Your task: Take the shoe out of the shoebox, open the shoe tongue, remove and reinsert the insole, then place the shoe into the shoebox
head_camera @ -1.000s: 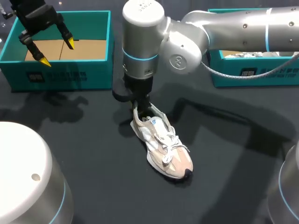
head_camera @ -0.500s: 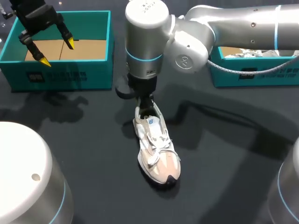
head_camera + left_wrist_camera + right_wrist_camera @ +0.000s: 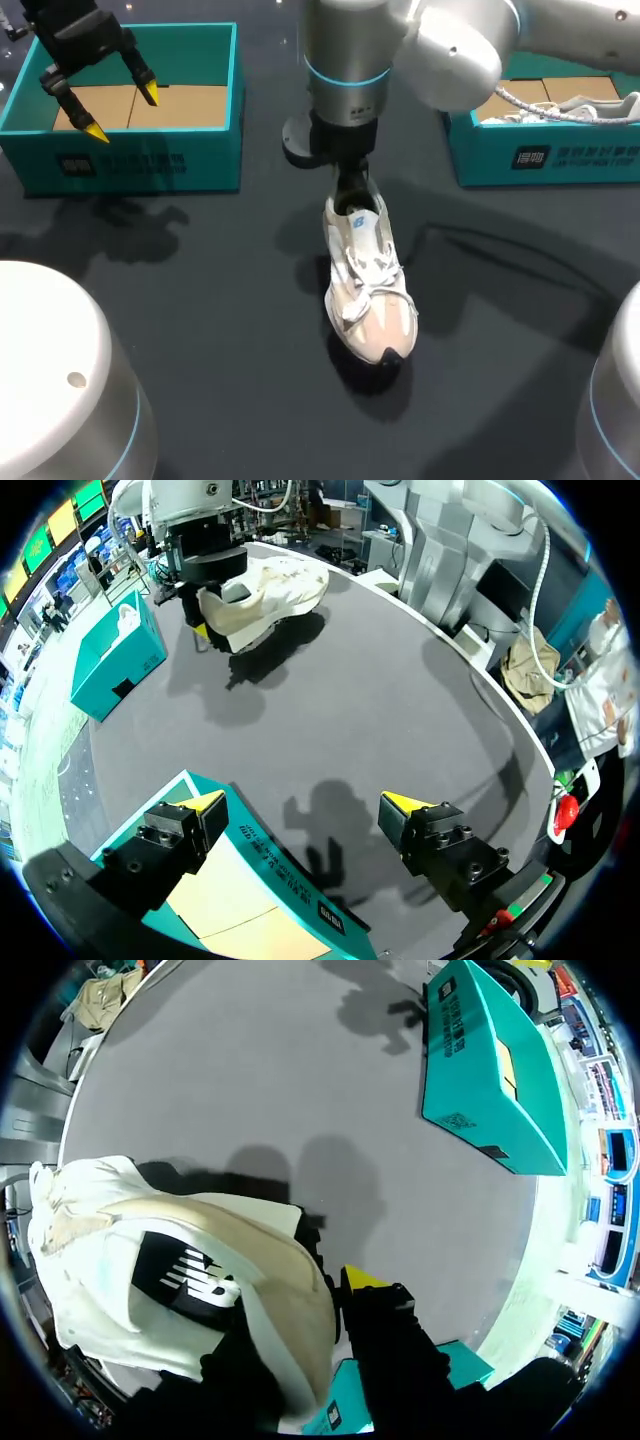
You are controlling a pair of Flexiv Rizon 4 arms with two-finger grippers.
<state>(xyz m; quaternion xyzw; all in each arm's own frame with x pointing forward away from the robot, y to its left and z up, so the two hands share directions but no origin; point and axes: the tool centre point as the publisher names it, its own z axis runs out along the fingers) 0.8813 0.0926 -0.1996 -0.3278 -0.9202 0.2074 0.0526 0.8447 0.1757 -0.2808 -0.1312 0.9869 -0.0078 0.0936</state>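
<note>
The right tool (image 3: 352, 195) grips the shoe (image 3: 368, 295) by its heel, near the surface's (image 3: 200, 300) middle. The left tool (image 3: 122, 112) gapes open over the shoebox (image 3: 150, 160)

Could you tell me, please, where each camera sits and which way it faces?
Head view: above and behind, looking down at the table; both arms show.
Left wrist view: left wrist, facing across the table; left gripper, jaws open, over the empty shoebox.
Right wrist view: right wrist, facing down; right gripper, jaws clamping the shoe at the heel.
Shared: all three show shoe and empty shoebox.
</note>
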